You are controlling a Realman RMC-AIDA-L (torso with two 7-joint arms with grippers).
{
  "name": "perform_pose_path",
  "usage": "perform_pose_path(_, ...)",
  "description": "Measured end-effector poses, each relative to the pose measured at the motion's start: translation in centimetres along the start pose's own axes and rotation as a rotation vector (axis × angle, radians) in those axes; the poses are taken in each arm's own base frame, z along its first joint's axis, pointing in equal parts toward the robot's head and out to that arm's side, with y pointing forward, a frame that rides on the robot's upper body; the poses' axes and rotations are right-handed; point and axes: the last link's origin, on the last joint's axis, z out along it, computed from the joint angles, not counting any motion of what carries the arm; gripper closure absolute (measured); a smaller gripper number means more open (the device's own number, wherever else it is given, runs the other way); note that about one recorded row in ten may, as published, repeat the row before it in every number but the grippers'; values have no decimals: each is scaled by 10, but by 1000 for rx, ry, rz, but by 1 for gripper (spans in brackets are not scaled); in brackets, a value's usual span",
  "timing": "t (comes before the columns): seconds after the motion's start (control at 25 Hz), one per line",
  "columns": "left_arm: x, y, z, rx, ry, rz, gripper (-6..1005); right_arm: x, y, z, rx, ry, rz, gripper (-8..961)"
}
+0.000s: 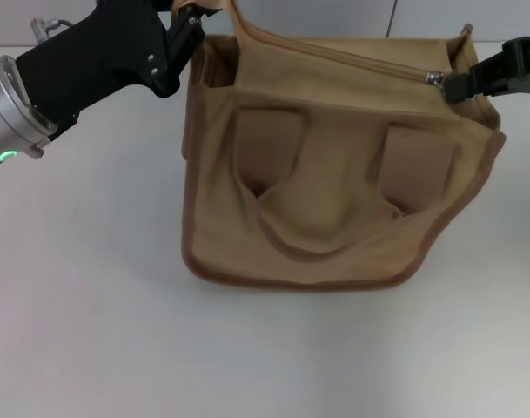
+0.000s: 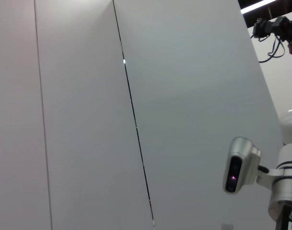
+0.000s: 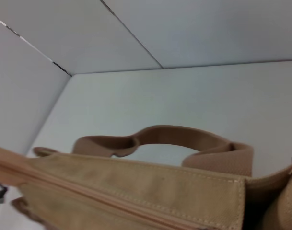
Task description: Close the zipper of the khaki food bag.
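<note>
Khaki food bag sits on the white table, a little right of centre, its front face toward the robot with 2 square handle patches and a looped fabric handle drooping between them; the zipper runs along the top edge from far left to right, and its silver slider is over at the right end now; right gripper comes in from the right edge, black fingertips right at that slider, touching or just beside it; whether the jaws are clamped on the pull tab, I cannot tell from here; left gripper is up at the bag's far left top corner, pressed against the fabric by the strap; grasping or merely touching, cannot tell either; right wrist view looks along the bag's tan top edge with the far handle arching beyond it; left wrist view shows pale wall panels and some robot hardware at the right.
</note>
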Motion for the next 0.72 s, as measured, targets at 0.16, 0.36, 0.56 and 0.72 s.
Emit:
perform_pose_path(0.16, -1, -2, 0, 11, -9, 0, 988, 3, 6, -4, -126, -55, -44, 865)
perform_pose_path(0.36, -3, -6, 0, 44, -18, -8, 988, 17, 2, -17, -348, -265, -162, 844)
perform_pose_path(0.56, -3, -6, -1, 51, -17, -20, 988, 48, 1, -24, -512, -420, -352, 723)
perform_pose_path(0.72, -4, -6, -3, 56, -19, -27, 988, 76, 0, -23, -605, -502, -484, 560)
